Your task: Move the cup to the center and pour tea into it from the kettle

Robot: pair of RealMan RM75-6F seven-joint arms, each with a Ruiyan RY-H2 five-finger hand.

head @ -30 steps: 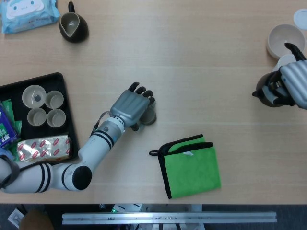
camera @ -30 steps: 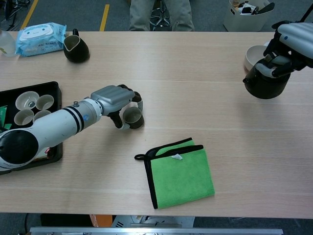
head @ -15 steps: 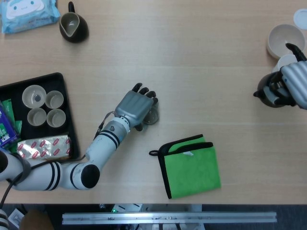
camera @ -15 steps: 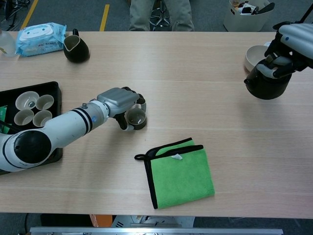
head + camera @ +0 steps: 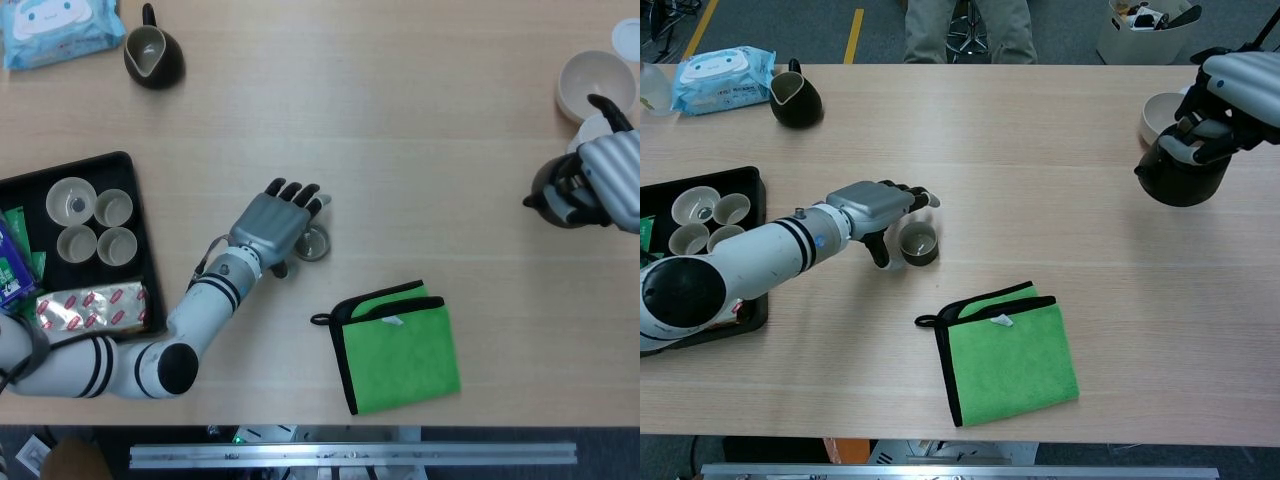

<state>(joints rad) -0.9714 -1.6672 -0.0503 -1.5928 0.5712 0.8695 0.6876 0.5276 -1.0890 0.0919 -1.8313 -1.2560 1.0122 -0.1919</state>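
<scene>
One cup [image 5: 312, 243] [image 5: 917, 243] on the surface [image 5: 1040, 180], upright, mouth up, just off the fingertips of the left hand [image 5: 272, 226] [image 5: 880, 208]. That hand has released: fingers spread above and beside the cup, thumb down at its near side; whether it touches the cup, cannot tell.

One kettle [image 5: 560, 195] [image 5: 1180, 170], dark and round, upright, spout toward the left hand, far across the surface. The right hand [image 5: 608, 180] [image 5: 1230, 95] is clasped on its top handle.

Four pale cups [image 5: 90, 220] sit in one black tray [image 5: 125, 165] behind the left arm, with wrapped snacks [image 5: 90, 307]. One green cloth [image 5: 395, 345] [image 5: 1005, 350] lies near the cup, on the side nearer the robot. One dark pitcher [image 5: 152, 55] and one wipes pack [image 5: 55, 30] lie far beyond the left hand. One pale bowl [image 5: 590, 85] sits just past the kettle. Bare surface lies between cup and kettle.
</scene>
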